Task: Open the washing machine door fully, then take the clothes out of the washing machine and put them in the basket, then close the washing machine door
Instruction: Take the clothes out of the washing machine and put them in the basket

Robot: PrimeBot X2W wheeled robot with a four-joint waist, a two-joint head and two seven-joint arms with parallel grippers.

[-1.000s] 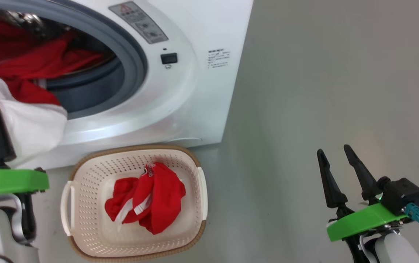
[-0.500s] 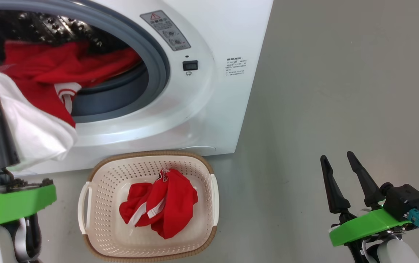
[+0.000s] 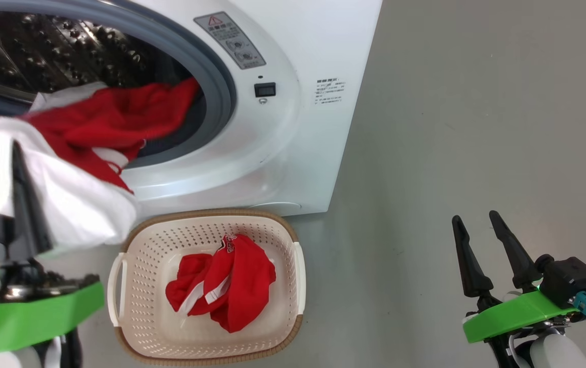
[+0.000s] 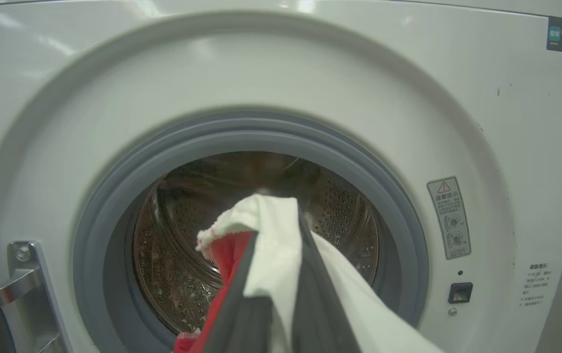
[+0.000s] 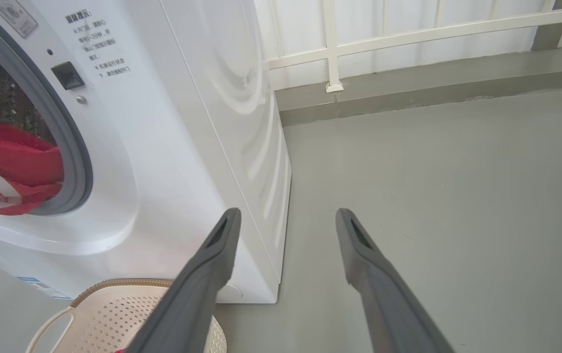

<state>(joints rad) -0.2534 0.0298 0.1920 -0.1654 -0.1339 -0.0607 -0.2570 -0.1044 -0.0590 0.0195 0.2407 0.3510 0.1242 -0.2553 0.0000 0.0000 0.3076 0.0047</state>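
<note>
The washing machine (image 3: 313,128) stands with its mouth uncovered; the edge of its open door is in view at the far left, and a metal hinge (image 4: 16,274) shows at the left of the opening. My left gripper (image 3: 14,153) (image 4: 276,230) is shut on a red and white garment (image 3: 98,122) that trails from the drum over the grey gasket. The same garment (image 5: 6,166) hangs at the mouth. The basket (image 3: 282,240) (image 5: 114,314) sits on the floor under the opening with red clothes (image 3: 221,286) in it. Low at the right my right gripper (image 3: 475,217) (image 5: 288,215) is open and holds nothing.
Grey floor (image 3: 476,102) stretches to the right of the washer. A white railing (image 5: 329,49) and a low kerb run behind it. The perforated steel drum (image 4: 339,211) shows behind the held cloth.
The head camera shifted early on. Since then my left gripper has drawn back and up, pulling the garment farther out of the drum. The right gripper has stayed put.
</note>
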